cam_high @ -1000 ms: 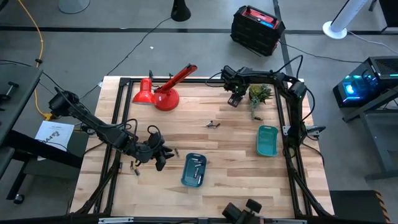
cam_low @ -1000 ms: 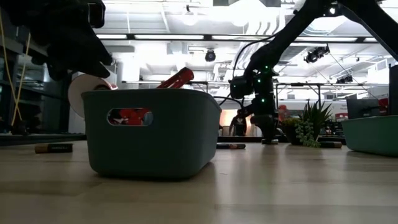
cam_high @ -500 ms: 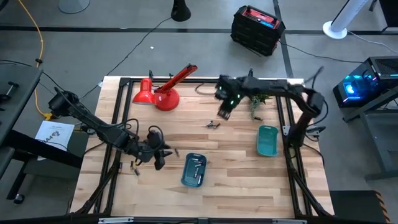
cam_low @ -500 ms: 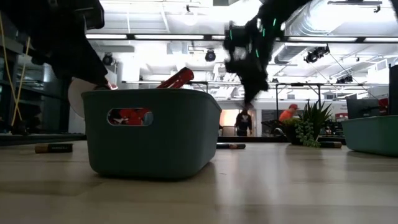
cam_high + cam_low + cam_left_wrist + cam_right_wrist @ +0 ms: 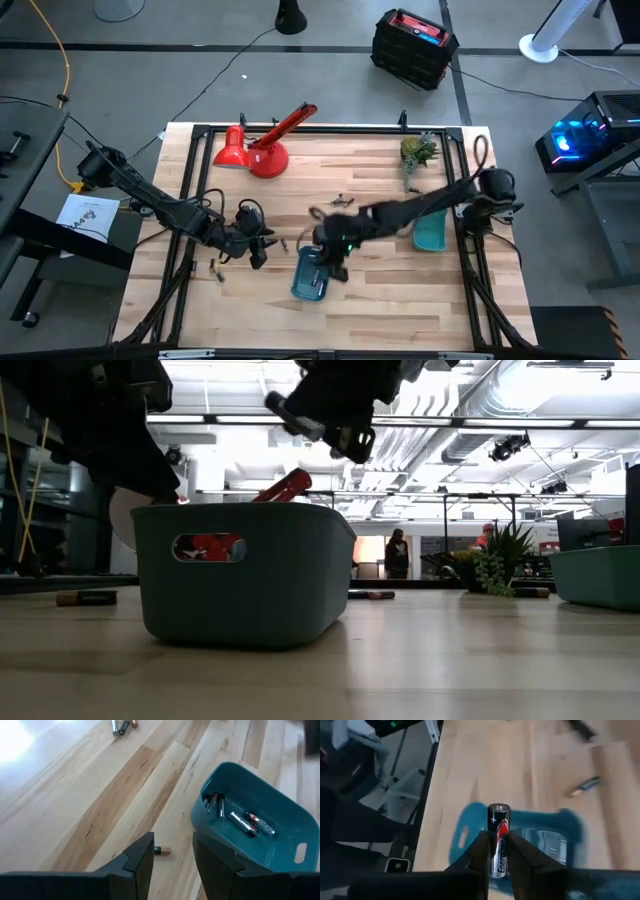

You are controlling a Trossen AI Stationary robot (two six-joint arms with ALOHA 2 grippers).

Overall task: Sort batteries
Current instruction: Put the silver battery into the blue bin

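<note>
My right gripper (image 5: 334, 262) hangs over the near teal tray (image 5: 311, 273) and is shut on a black-and-silver battery (image 5: 498, 840). In the low view it shows above that tray's rim (image 5: 335, 422). The tray (image 5: 250, 820) holds several batteries (image 5: 244, 822). My left gripper (image 5: 262, 247) is open and low over the table, left of the tray. One loose battery (image 5: 162, 850) lies on the wood just beyond its fingertips (image 5: 172, 862). More batteries lie on the table at the middle (image 5: 343, 200), at the near left (image 5: 215, 268) and by the plant (image 5: 410, 186). My right gripper pinches the battery between its two fingers, on the battery's lower half (image 5: 498, 865). The battery lies along the fingers, and its capped end (image 5: 498, 810) sticks out past the fingertips. It is lifted clear, above the teal tray.
A second teal tray (image 5: 431, 228) stands at the right, partly under my right arm. A red desk lamp (image 5: 262, 148) lies at the far left and a small potted plant (image 5: 418, 150) at the far right. A black frame (image 5: 190, 200) runs around the tabletop.
My right gripper has swept fast from the far right by the plant toward the table's near edge and left, and now hangs over the near teal tray. My left gripper has kept about still beside the loose battery.
</note>
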